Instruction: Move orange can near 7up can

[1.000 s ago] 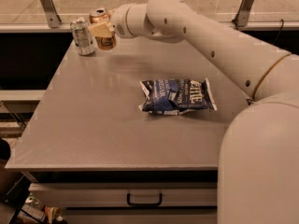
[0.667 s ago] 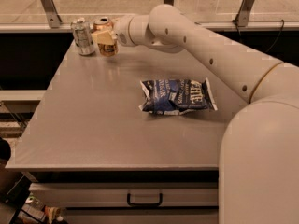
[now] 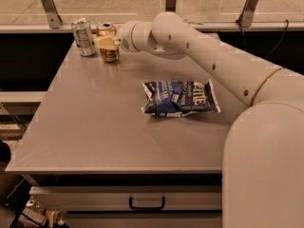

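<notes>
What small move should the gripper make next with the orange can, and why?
Probably open the fingers wider and let go. The gripper is at the far corner of the table, opening around the orange can, whose base seems to rest on the tabletop. The 7up can stands right beside it, a narrow gap apart, so the orange can appears to be placed already.

Warm, dim light falls from overhead, and the grey table (image 3: 95, 127) takes a soft sheen toward its far side with no hard glare. The gripper (image 3: 107, 42), opening around the orange can (image 3: 109, 56) at the far left corner beside the 7up can (image 3: 83, 37), throws only a faint shadow. Below the table's far edge a band goes dark. The chip bag (image 3: 179, 98) glints weakly — its foil catches little.
</notes>
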